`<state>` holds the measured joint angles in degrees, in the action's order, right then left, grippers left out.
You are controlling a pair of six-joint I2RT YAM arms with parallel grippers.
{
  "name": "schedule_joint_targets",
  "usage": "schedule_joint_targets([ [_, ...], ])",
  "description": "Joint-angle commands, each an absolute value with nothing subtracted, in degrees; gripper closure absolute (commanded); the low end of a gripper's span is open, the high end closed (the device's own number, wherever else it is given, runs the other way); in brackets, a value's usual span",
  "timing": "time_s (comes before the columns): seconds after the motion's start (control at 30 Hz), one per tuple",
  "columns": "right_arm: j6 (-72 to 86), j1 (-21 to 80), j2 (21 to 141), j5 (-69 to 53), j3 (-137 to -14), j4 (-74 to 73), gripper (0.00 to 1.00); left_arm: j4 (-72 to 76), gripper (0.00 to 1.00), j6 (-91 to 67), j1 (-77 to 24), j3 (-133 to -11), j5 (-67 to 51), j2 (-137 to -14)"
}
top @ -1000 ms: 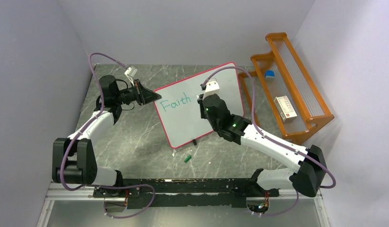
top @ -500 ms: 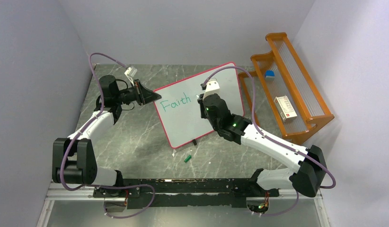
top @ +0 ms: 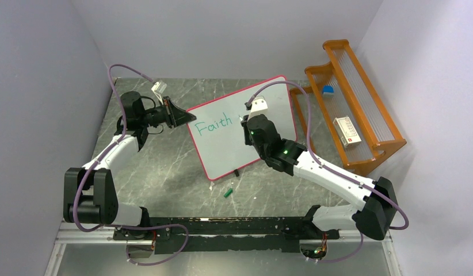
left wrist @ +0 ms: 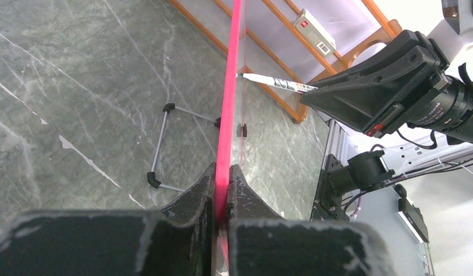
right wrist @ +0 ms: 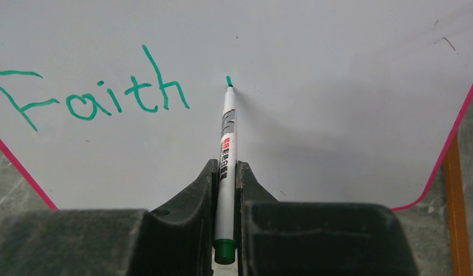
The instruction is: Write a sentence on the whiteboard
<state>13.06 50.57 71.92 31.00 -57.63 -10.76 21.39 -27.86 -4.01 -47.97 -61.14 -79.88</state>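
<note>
A stone-patterned table [top: 159, 167] seen from above, with two robot arms reaching toward a whiteboard [top: 222, 152]. The board has a pink frame and stands propped upright near the middle of the table, between the arms.

The left claw [left wrist: 221, 175] is pinched together on the board's pink edge and steadies it. The right claw [right wrist: 226, 168] is clamped on a slim white marker [right wrist: 227, 129], whose tip touches the board's face.

The sentence [right wrist: 93, 92] so far reads "Faith" in green handwriting. Just to the right of it, under the marker tip, is a short new green stroke [right wrist: 228, 79], apart from the finished word.

Compared with a second ago, almost nothing has shifted in the overhead view. The board is in the same spot, the left arm has not moved, and the right arm has only crept a touch along the board. The change is small pen work rather than any large motion.

I take the new stroke to be the start of the next word. If so, the first word is done and most of the sentence is still to be written.

A small green cap [top: 228, 192] lies on the table in front of the board. An orange wooden rack [top: 361, 123] stands well off to the right.
</note>
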Motion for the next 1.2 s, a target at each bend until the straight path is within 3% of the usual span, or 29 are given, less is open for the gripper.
schedule_joint_targets([
  [0.0, 14.38, 50.01, 71.20, 30.48, -57.52, -12.95, 1.00, 16.47, 0.95, -24.52, -5.45, -47.46, -60.79, -81.39],
  [1.17, 12.16, 50.00, 70.96, 30.35, -59.54, -7.75, 1.00, 16.56, 0.95, -24.61, -5.45, -47.35, -60.85, -81.45],
])
